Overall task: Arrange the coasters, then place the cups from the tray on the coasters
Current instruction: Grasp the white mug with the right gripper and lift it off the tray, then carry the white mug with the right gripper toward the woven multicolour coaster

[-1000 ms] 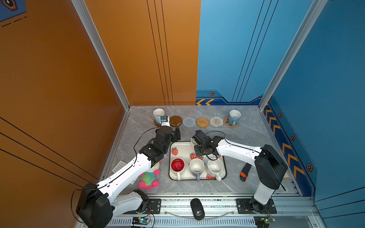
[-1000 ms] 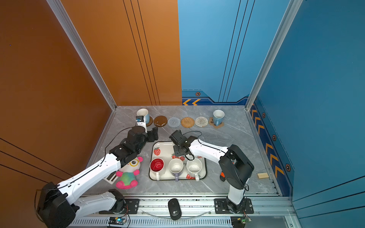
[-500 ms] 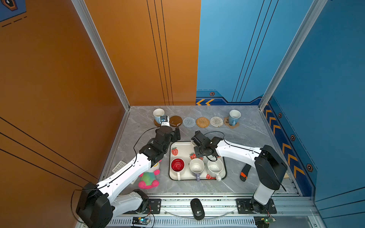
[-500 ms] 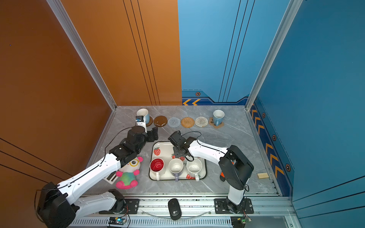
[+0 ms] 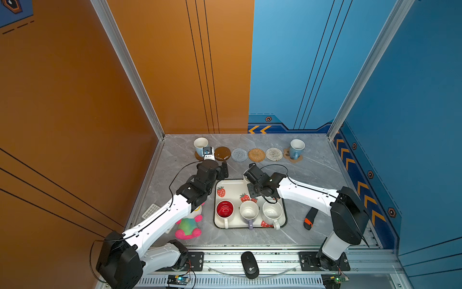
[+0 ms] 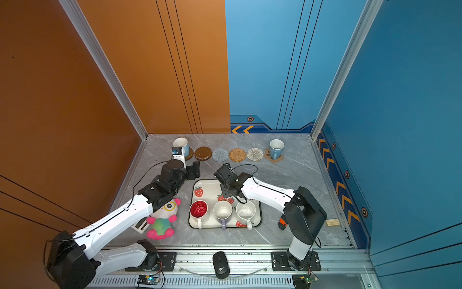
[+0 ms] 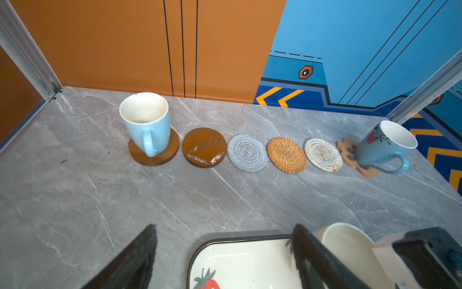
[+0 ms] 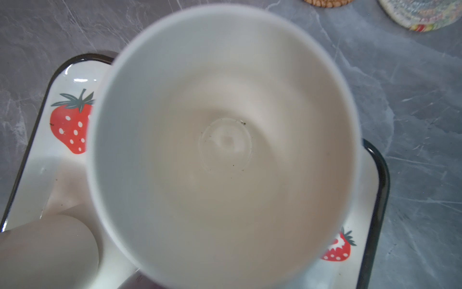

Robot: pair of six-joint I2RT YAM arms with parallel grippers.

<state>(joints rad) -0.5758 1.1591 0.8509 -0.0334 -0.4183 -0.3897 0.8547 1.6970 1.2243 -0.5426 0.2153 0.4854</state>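
Right claw (image 5: 250, 178) was clamped shut on the white cup (image 8: 225, 140). The cup looked clear of the tray (image 5: 232, 185), over its far edge. Left claw (image 7: 225, 226) hung wide open w/ nothing in it, by the tray's far-left corner.

Coasters (image 5: 256, 155) sat in a row along the far edge of the tabletop (image 7: 100, 187). The end ones carried a light-blue cup (image 7: 146, 120) and a flowered blue cup (image 7: 382, 147). Four were free: brown disc (image 7: 203, 147), grey round (image 7: 247, 152), tan round (image 7: 286, 155), whitish round (image 7: 323, 154).

Best play, imo: carry it level and clear of the tray rim, then pick a free mat nr the right arm, prob. whitish or tan. Centre the base, lower straight down, and let go only once it sits flat. Mind the handle vs. neighbouring mats.
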